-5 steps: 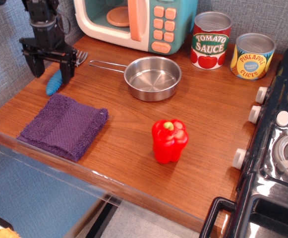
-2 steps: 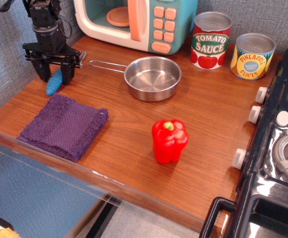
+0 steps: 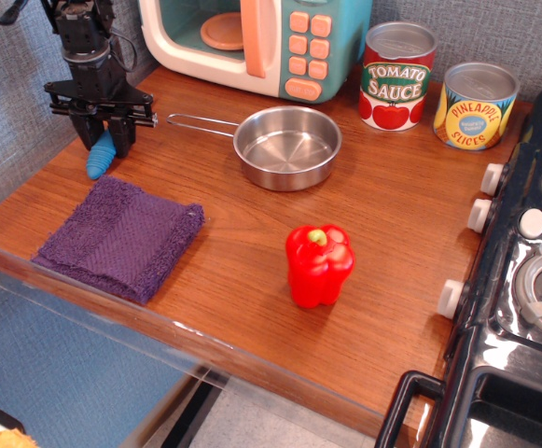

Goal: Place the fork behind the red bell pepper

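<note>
counter [image 3: 252, 271]: i see a brown wood-grain top running from the far left wall to the stove on the right.
stove [image 3: 532, 280]: black, at the right edge, with white knobs along its near-left side.
microwave [image 3: 252, 42]: teal and cream toy at the far edge, peach buttons on its right panel.
purple cloth [image 3: 121, 235]: folded, lying flat at the near left of the counter.
pan [image 3: 286, 147]: steel, empty, in the middle far part; its thin wire handle points left toward the arm.
tomato sauce can [image 3: 397, 75]: upright, far right of the microwave.
pineapple slices can [image 3: 475, 105]: upright, just right of the tomato can.
gripper [image 3: 104, 138]: black, at the far left, pointing down over the fork; i see its two fingers [image 3: 123, 133] close on either side of the blue handle, but i cannot tell whether they are clamped on it.
red bell pepper [image 3: 319, 264]: upright on the near middle of the counter, stem up, well apart from everything else.
fork [image 3: 101, 155]: far left, between the cloth and the wall; only the blue ribbed handle shows below the fingers, its near tip on the counter. it sits well apart from the pepper, to the pepper's far left.
</note>
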`<state>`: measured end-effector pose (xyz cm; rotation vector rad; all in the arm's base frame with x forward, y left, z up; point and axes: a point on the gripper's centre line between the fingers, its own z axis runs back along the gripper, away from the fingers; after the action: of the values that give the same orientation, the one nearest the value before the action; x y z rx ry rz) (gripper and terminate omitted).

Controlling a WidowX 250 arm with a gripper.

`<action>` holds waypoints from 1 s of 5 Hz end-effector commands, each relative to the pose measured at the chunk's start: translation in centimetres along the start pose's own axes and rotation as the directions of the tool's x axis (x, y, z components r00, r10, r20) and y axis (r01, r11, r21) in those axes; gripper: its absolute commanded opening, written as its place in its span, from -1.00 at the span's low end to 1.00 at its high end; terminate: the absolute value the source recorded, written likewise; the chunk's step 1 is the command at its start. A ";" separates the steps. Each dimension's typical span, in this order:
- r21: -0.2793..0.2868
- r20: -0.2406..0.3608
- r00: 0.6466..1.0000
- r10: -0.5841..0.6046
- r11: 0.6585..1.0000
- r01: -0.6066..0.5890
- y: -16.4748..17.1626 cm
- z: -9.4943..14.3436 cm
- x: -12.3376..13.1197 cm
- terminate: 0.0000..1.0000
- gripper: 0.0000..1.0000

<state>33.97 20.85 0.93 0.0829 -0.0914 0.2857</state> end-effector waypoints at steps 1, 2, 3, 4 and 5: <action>0.050 0.113 0.994 -0.015 0.999 0.010 -1.9 10.2 -0.9 -1.00 -1.00; -0.008 0.097 0.995 -0.012 1.000 0.013 -5.8 12.2 -1.4 -1.00 -1.00; -0.092 0.041 0.993 -0.113 0.989 0.116 -10.7 11.5 -1.5 -1.00 -1.00; -0.106 0.040 0.983 -0.181 0.977 0.184 -15.9 9.8 -2.6 -1.00 -1.00; -0.092 0.058 0.964 -0.260 0.960 0.265 -20.7 8.5 -4.3 -1.00 -1.00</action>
<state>35.57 -1.26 5.64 0.0019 -0.0938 0.0190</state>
